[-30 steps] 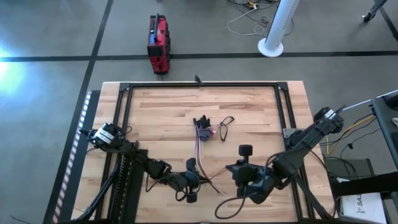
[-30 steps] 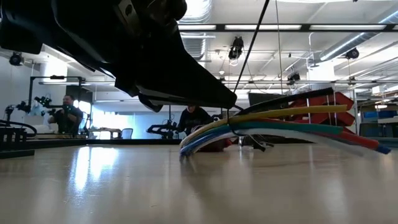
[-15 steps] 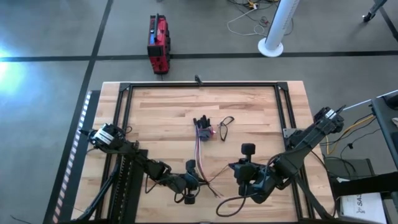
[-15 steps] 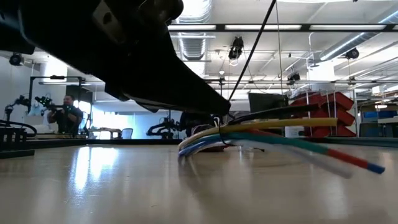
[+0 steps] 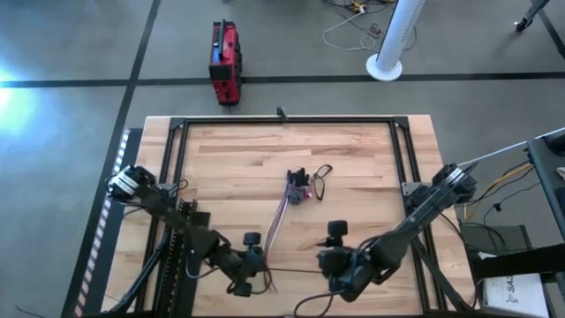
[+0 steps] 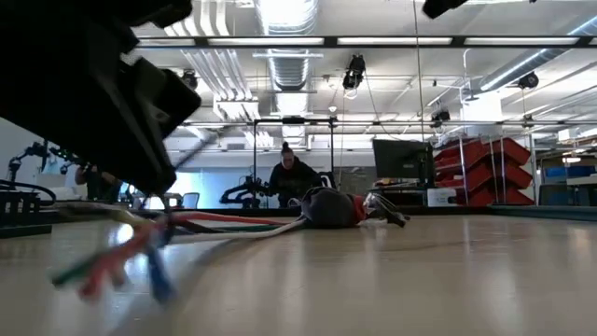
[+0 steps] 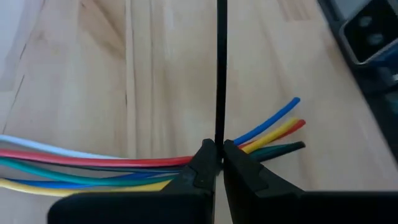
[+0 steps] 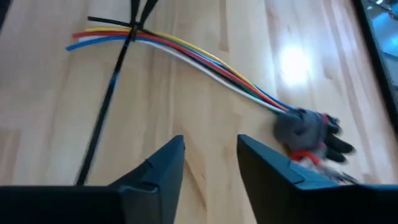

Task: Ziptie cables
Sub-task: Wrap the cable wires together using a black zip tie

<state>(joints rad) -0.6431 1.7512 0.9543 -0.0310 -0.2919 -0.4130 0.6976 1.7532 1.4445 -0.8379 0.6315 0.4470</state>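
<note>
Near the table's front edge, left gripper [image 7: 216,163] pinches the ziptie [image 7: 220,68] over the cables [image 7: 93,168]; right gripper [image 8: 210,163] gapes

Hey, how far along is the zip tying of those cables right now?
Partly done. The ziptie already crosses the cables near their free ends and looks wrapped around them. In hand: the left end effector is shut on the ziptie. The right end effector is open, holding nothing. Whether the strap is cinched tight cannot be told.
</note>
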